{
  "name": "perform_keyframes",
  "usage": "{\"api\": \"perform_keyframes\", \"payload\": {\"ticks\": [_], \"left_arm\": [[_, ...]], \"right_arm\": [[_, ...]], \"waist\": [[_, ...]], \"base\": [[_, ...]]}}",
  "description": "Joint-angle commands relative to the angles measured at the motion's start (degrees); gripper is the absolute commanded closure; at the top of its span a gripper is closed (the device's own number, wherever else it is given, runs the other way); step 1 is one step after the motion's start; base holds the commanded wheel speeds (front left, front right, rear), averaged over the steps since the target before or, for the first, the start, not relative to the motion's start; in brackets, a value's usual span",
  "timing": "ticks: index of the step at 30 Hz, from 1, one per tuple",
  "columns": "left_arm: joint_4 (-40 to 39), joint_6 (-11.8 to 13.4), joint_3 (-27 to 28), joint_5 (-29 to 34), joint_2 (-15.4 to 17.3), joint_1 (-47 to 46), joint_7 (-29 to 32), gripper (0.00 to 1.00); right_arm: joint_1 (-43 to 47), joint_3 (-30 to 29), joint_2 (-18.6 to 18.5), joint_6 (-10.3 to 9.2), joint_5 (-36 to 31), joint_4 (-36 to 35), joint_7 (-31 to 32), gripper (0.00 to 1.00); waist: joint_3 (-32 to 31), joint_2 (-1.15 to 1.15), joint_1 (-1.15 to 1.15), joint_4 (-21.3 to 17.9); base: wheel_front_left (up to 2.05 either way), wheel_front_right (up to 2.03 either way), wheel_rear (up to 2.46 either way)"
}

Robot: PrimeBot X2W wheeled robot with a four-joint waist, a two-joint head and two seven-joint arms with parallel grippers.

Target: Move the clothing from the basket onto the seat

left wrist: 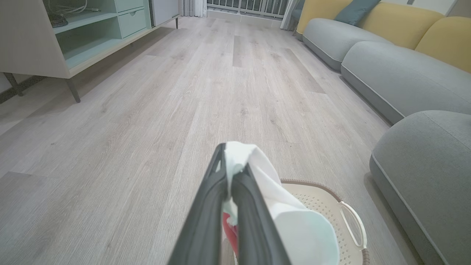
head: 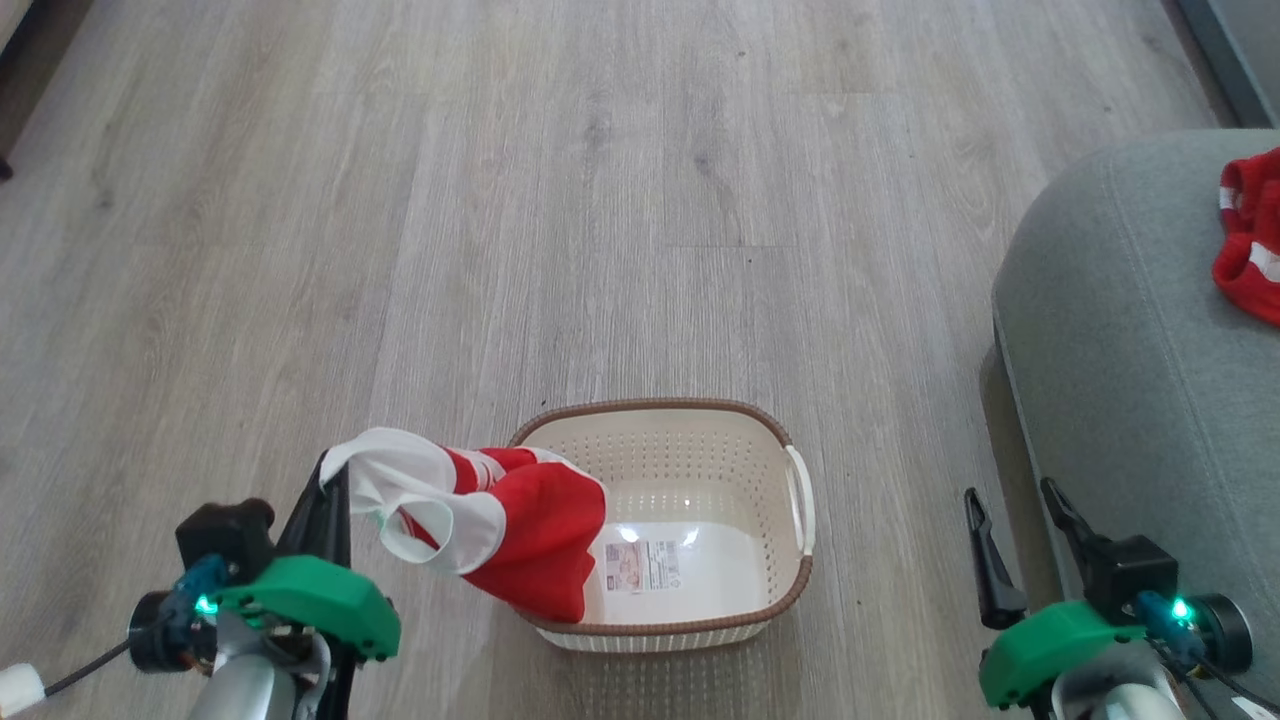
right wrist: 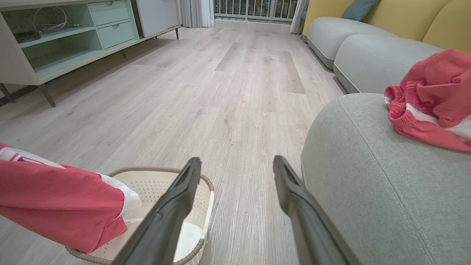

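My left gripper point(head: 335, 470) is shut on the clothing point(head: 500, 525), a red garment with white parts, pinching a white fold point(left wrist: 239, 156) at its fingertips. The garment hangs lifted over the left side of the basket point(head: 680, 408), its red hem drooping inside near the paper label. In the right wrist view the clothing point(right wrist: 62, 204) hangs at the lower left over the basket point(right wrist: 206, 184). My right gripper point(head: 1010, 505) stands open and holds nothing, low beside the seat point(head: 1120, 350). The right gripper point(right wrist: 237, 165) points along the floor between basket and seat point(right wrist: 368, 176).
A second red and white garment point(head: 1250, 240) lies on the seat, also seen as a crumpled garment point(right wrist: 430, 99). A pale green cabinet point(left wrist: 73, 33) on thin legs stands far left. Grey and yellow sofa sections point(left wrist: 386, 55) line the right. Wood floor point(head: 600, 200) stretches ahead.
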Motion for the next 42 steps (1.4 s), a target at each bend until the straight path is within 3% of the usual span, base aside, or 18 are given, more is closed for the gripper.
{"api": "perform_keyframes", "payload": {"ticks": [1, 32, 38, 42], "left_arm": [[-2.3, 0.3, 1.8, -0.5, 1.5, -1.8, -0.1, 1.00], [-3.2, 1.1, 0.4, -1.5, 2.1, -2.0, 0.3, 1.00], [-5.4, -0.6, -2.1, -0.9, 2.1, -3.8, 1.1, 1.00], [-9.0, -2.6, -5.6, 0.4, 1.8, -5.9, 2.8, 1.00]], "right_arm": [[-1.1, 1.4, -0.3, -0.02, 0.2, -1.5, -0.4, 0.00], [-1.6, 1.9, -0.3, -0.02, 0.0, -1.1, -0.4, 0.00], [-4.1, 6.6, -0.3, -0.02, 0.0, -1.3, -0.4, 0.00], [-7.8, 14.9, -0.3, -0.02, 1.2, -1.0, -0.4, 0.00]], "waist": [[0.0, 0.00, 0.00, 0.0], [0.0, 0.00, 0.00, -0.4], [0.1, 0.00, 0.00, -0.7], [0.2, 0.00, 0.00, -0.9]], "base": [[0.00, 0.00, 0.00], [0.00, 0.00, 0.00], [0.00, 0.00, 0.00], [0.00, 0.00, 0.00]]}}
